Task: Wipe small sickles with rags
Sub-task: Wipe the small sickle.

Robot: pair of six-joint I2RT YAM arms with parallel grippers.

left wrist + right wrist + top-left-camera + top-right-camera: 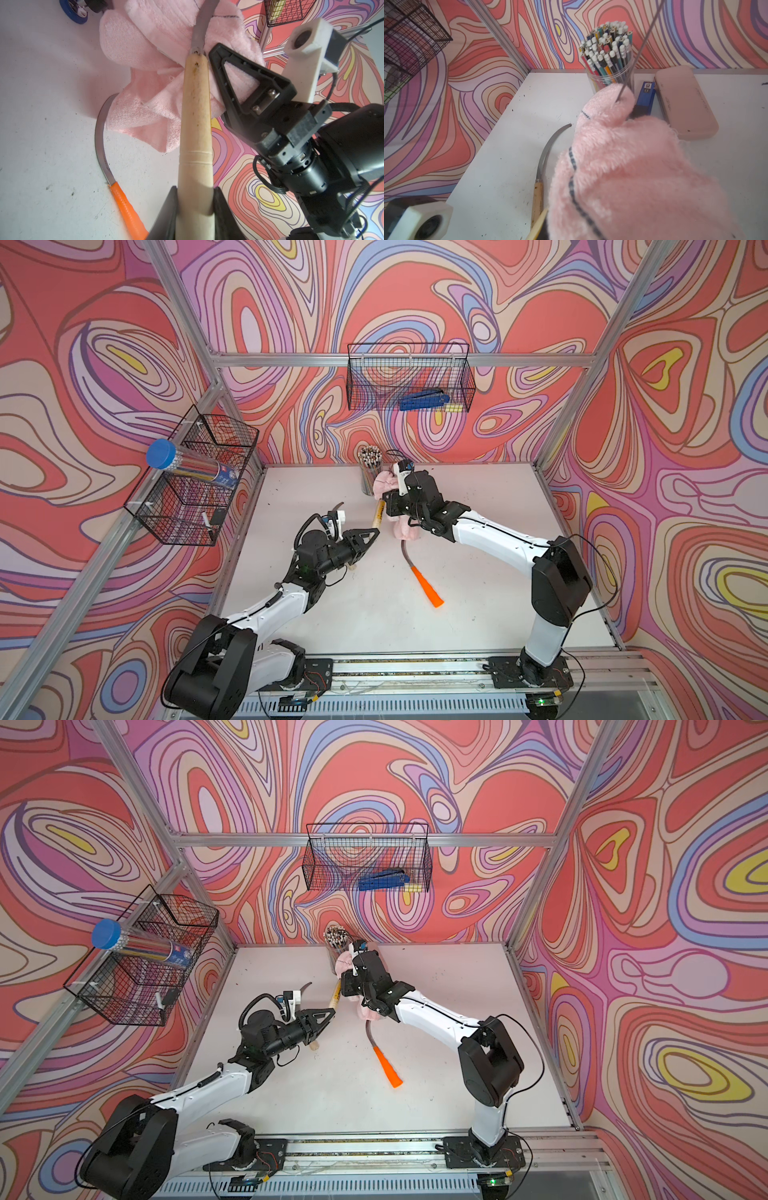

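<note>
Sickle (196,124) in closed left claw (195,189), rag (633,176) in closed right claw (392,510), pencil cup (600,82) just behind.

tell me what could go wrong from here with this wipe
1. The pink rag wraps the blade of the wooden-handled sickle right beside the pencil cup; a stroke outward could tip the cup.
2. The rag's loose end hangs over the blade of the orange-handled sickle and might drag it.
3. The left gripper alone holds the handle; a hard pull might twist it.
</note>
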